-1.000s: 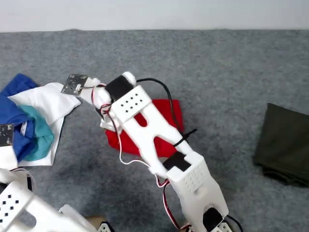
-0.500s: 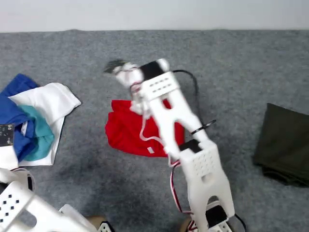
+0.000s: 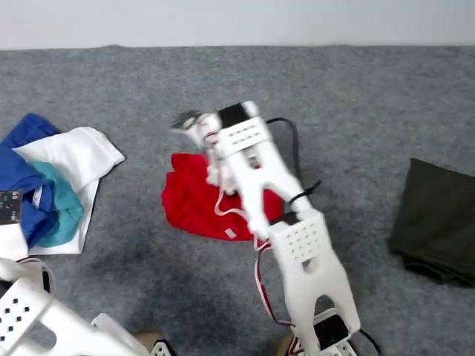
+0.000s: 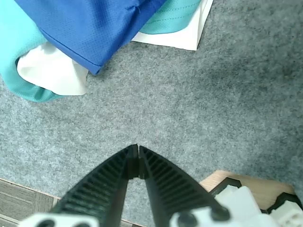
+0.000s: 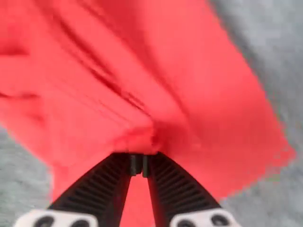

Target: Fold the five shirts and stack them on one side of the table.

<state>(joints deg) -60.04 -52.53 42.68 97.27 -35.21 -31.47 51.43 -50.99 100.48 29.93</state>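
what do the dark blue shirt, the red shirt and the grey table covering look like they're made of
Dark blue shirt: probably a synthetic sports mesh, matte; a fine pinhole pattern shows in the left wrist view. Red shirt: a thin, soft knit, judging by its loose creases; fibre unclear. Grey table covering: likely felt or short-pile carpet, with a fuzzy, mottled surface.

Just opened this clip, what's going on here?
Two arms are partway through a shirt-folding job on a gray table. The right end effector is shut on a bunch of the red shirt, which lies crumpled mid-table. The left end effector is shut and empty over bare table near the pile of white, blue and teal shirts. A dark green shirt lies folded at the opposite side from that pile.
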